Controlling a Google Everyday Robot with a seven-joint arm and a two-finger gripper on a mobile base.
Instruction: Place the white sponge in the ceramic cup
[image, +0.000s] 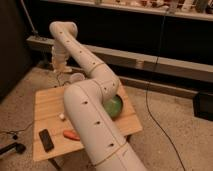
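Note:
The ceramic cup (76, 77), small, pale and round, stands at the back edge of the wooden table (47, 105). My gripper (60, 67) hangs from the bent wrist just left of the cup and slightly above it. A small white piece (62, 116), possibly the white sponge, lies on the table near the arm's left side. The arm (92, 115) crosses the table's middle and hides part of it.
A green bowl (116, 106) sits at the table's right, half hidden by the arm. An orange object (71, 134) and a black flat device (46, 140) lie near the front edge. A dark shelf wall stands behind, and a cable (155, 100) runs along the floor at right.

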